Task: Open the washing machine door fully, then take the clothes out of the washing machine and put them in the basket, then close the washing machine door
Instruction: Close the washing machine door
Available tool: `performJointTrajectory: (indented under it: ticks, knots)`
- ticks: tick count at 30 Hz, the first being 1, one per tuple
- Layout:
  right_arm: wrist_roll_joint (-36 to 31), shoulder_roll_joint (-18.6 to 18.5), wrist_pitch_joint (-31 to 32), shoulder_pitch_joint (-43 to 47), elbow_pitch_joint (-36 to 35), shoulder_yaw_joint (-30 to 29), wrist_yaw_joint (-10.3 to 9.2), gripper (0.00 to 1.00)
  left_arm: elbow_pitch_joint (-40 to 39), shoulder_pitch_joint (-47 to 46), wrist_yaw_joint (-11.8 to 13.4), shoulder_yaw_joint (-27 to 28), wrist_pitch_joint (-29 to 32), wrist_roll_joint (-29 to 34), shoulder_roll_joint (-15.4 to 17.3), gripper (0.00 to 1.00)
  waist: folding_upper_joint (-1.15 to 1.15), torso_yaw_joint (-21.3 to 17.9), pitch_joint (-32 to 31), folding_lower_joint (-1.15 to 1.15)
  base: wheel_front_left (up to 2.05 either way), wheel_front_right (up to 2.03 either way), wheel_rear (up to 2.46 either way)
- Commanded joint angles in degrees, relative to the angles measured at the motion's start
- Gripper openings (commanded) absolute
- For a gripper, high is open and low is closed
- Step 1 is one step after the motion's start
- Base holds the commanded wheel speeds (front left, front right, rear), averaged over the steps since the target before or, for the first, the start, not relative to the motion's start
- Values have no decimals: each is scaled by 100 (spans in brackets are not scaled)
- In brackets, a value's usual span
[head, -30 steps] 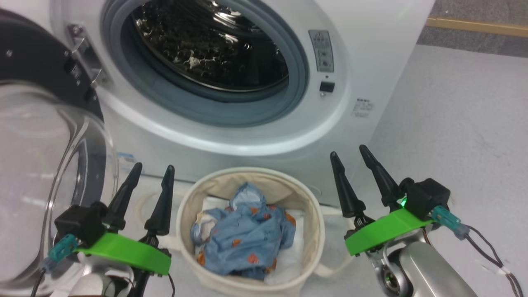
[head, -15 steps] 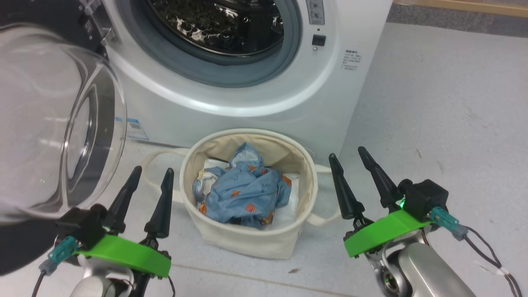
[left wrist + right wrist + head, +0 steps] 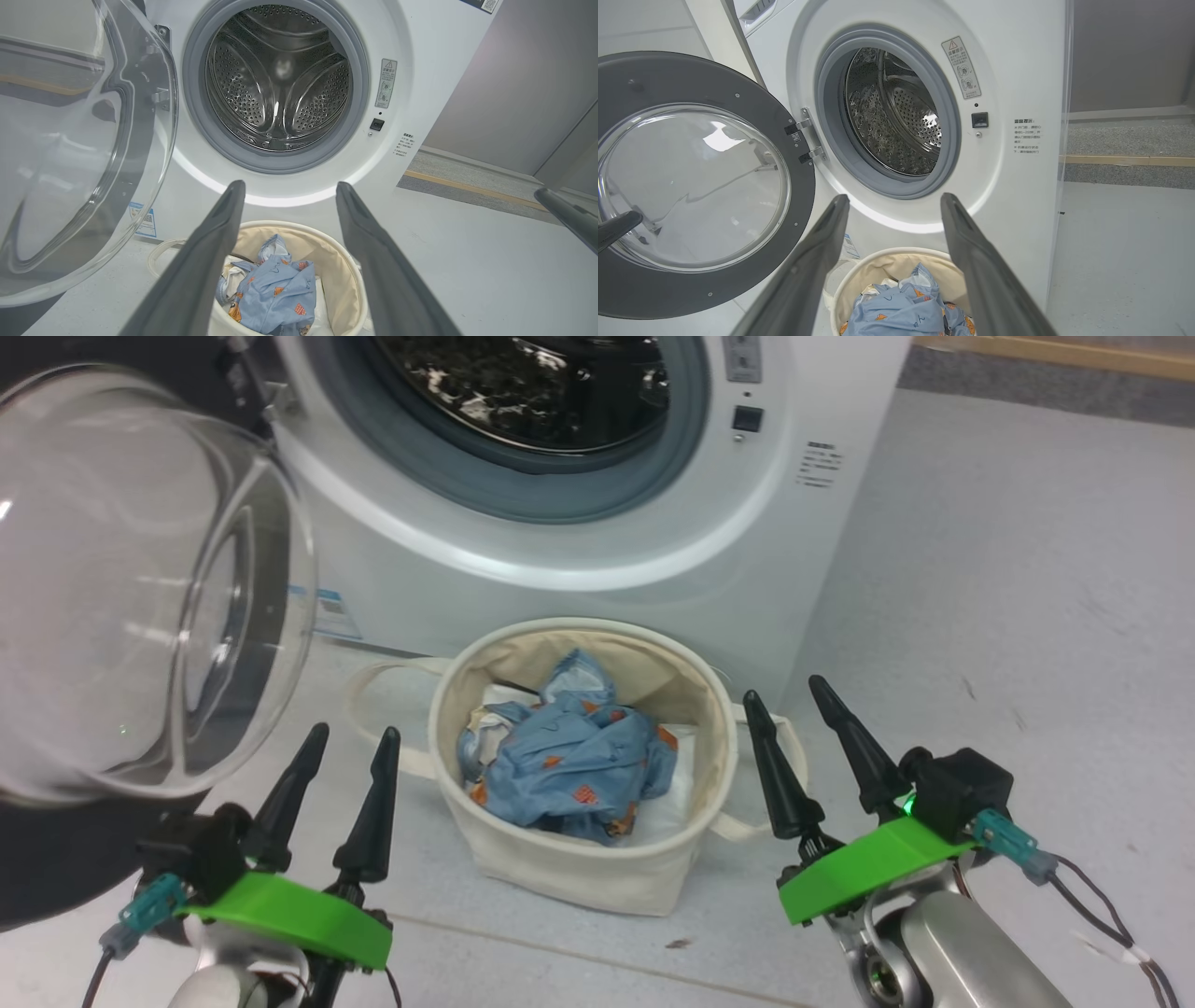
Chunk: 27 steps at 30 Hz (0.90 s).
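Observation:
The white washing machine (image 3: 597, 551) stands ahead with its steel drum (image 3: 280, 79) bare. Its door (image 3: 140, 579), black rim and domed glass, hangs swung out to the left (image 3: 691, 186). Light blue printed clothes (image 3: 574, 765) lie bunched over white cloth in the cream basket (image 3: 579, 868) on the floor before the washer. My left gripper (image 3: 347, 742) is open and empty, left of the basket and under the door's glass. My right gripper (image 3: 784, 695) is open and empty, just right of the basket. Both grippers point at the washer's front over the basket (image 3: 345, 280) (image 3: 887, 261).
Grey floor (image 3: 1027, 616) spreads to the right of the washer. A wooden skirting strip (image 3: 1055, 355) runs along the far wall. The basket's loop handles (image 3: 373, 700) stick out at both sides. A small dark speck (image 3: 679, 944) lies on the floor in front of the basket.
I have moved back, so in the head view the washer sits higher and the basket shows whole. Both grippers have moved back with me and stay open.

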Motion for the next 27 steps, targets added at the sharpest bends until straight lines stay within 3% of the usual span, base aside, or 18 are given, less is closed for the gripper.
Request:
performJointTrajectory:
  ticks: [1,8,14,27]
  knots:
    - [24,-4,0,-43,-173,73,42,100,-152,-169,26,216,-46,-43,109,100,0,112,-42,0,0,0,0]
    - [59,-145,80,-103,-185,195,42,100,-20,-103,124,160,-181,66,101,100,0,643,-169,0,0,0,0]
    - [110,-184,103,-130,-185,227,42,100,75,-44,409,231,-380,252,102,100,0,1091,-264,0,0,0,0]
    - [235,-204,100,-61,-74,354,42,100,68,145,565,316,-514,217,120,100,0,2046,-512,0,0,0,0]
